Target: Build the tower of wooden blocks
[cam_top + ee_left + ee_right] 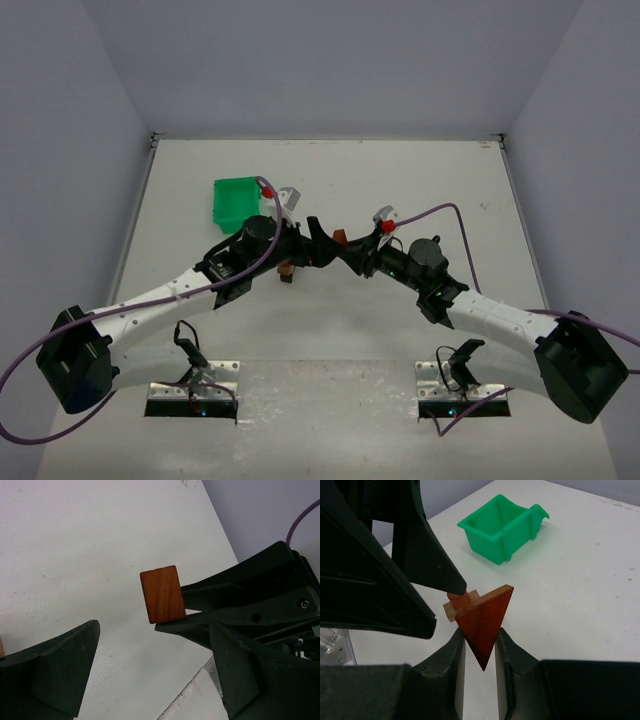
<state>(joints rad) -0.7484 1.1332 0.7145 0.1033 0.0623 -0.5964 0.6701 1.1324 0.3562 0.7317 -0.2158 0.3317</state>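
White table (330, 170), green bin (237, 200) at its far left: two arms meet mid-table. The right claw (480, 632) grips a reddish-brown wedge (485, 612), point down. The left claw (152, 630) stands wide open beside it, holding nothing. The small stacked blocks (456, 605) sit just beyond the wedge, on the left arm's side. Table edges lie well away.

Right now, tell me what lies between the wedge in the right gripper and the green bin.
Right wrist view: small stacked blocks just behind the wedge, then bare table up to the green bin.
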